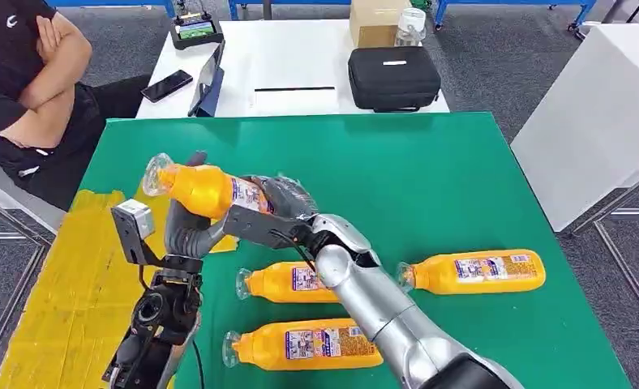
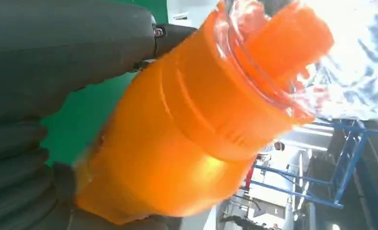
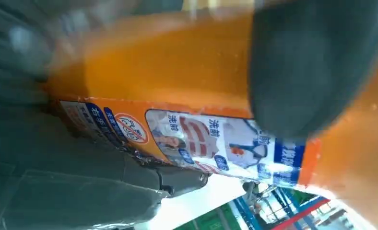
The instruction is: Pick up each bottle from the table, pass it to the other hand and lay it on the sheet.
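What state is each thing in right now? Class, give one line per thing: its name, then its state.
Held bottle: lifted above the table, tilted, gripped by both hands.
Left hand: holds the bottle from below.
Right hand: grips the bottle's labelled end.
Three bottles: lying on their sides on the green table.
Yellow sheet: flat, no bottle on it.

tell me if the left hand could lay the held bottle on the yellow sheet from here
Probably yes once the right hand lets go: the left hand holds the bottle beside the yellow sheet.
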Motion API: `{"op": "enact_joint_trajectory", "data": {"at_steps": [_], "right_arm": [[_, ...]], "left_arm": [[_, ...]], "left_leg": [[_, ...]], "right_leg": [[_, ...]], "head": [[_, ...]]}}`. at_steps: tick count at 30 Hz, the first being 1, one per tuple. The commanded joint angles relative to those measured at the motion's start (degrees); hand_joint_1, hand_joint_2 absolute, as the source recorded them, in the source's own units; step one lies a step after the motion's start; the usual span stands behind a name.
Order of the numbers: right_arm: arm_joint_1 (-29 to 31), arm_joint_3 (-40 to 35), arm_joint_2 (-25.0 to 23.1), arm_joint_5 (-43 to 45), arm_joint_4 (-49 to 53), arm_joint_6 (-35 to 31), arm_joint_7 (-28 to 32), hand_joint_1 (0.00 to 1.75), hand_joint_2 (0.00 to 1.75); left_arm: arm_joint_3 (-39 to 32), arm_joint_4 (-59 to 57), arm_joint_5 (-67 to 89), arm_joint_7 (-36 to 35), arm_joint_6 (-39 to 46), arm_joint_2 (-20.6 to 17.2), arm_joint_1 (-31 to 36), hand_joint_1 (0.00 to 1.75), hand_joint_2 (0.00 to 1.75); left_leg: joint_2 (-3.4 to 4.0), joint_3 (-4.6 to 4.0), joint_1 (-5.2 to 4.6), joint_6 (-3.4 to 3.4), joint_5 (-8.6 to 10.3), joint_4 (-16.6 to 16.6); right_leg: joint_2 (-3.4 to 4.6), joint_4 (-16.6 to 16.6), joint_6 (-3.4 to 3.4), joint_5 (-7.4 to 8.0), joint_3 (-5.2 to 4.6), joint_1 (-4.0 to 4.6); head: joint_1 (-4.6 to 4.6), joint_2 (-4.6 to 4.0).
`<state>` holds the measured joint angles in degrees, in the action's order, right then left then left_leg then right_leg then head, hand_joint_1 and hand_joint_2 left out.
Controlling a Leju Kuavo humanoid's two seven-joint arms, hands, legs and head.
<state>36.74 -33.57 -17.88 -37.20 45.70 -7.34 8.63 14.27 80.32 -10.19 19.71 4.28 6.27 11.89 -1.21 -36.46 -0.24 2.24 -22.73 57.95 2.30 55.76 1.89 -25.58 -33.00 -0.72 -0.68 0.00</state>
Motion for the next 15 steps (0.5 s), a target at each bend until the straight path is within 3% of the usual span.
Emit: {"op": "enact_joint_trajectory", "data": {"at_steps": [1,6,15], "right_arm": [[0.85,-10.10,-0.99,-7.30,-4.52,-2.07,-3.98,1.75,1.75],[-1.65,-16.72,-2.12,-12.36,-4.89,-2.75,-7.97,1.75,1.75],[-2.13,-19.11,-2.12,-13.15,-5.03,-1.82,-8.24,1.75,1.75]], "left_arm": [[-0.16,0.20,0.22,-0.30,2.02,-0.81,0.49,0.00,1.75],[0.38,1.94,-0.04,-0.62,2.70,-0.60,-0.03,0.00,1.75],[0.42,1.84,-0.39,-0.73,2.90,-0.35,0.31,0.00,1.75]], "left_leg": [[0.15,0.20,0.01,-0.10,-0.09,-0.01],[0.14,0.28,0.05,-0.15,-0.12,-0.06],[-0.03,0.10,0.04,-0.10,-0.05,-0.02]], "right_leg": [[-0.06,-0.03,-0.05,-0.05,0.18,0.03],[-0.11,-0.09,-0.09,-0.08,0.27,0.08],[-0.25,-0.06,-0.07,-0.09,0.09,0.06]], "head": [[0.02,0.00],[0.02,0.00],[0.02,0.00]]}}
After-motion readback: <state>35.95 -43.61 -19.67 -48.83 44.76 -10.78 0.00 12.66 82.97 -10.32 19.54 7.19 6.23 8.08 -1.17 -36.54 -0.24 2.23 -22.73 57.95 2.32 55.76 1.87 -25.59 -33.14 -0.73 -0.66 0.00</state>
